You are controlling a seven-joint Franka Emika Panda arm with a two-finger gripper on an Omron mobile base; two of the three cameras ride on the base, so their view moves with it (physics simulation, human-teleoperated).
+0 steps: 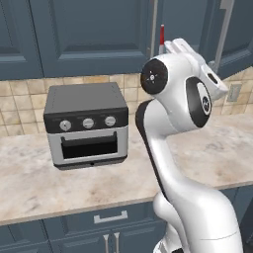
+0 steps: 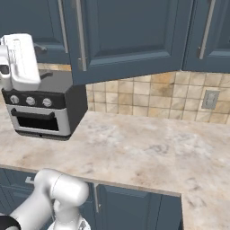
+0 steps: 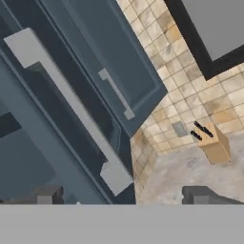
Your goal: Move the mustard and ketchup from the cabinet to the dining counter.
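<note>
The arm is raised before the dark blue-grey upper cabinet (image 1: 89, 34), and in the hand view its fingers (image 3: 125, 196) stand spread wide with nothing between them, close to the cabinet's long silver bar handle (image 3: 71, 107). In the left base view the ketchup's (image 1: 161, 38) slim red neck shows in the gap at the edge of an open cabinet door, just above the robot's wrist. A toaster oven (image 1: 86, 123) sits on the marble table (image 1: 44, 183) below, and a wooden knife block (image 3: 214, 143) stands by the tiled wall.
</note>
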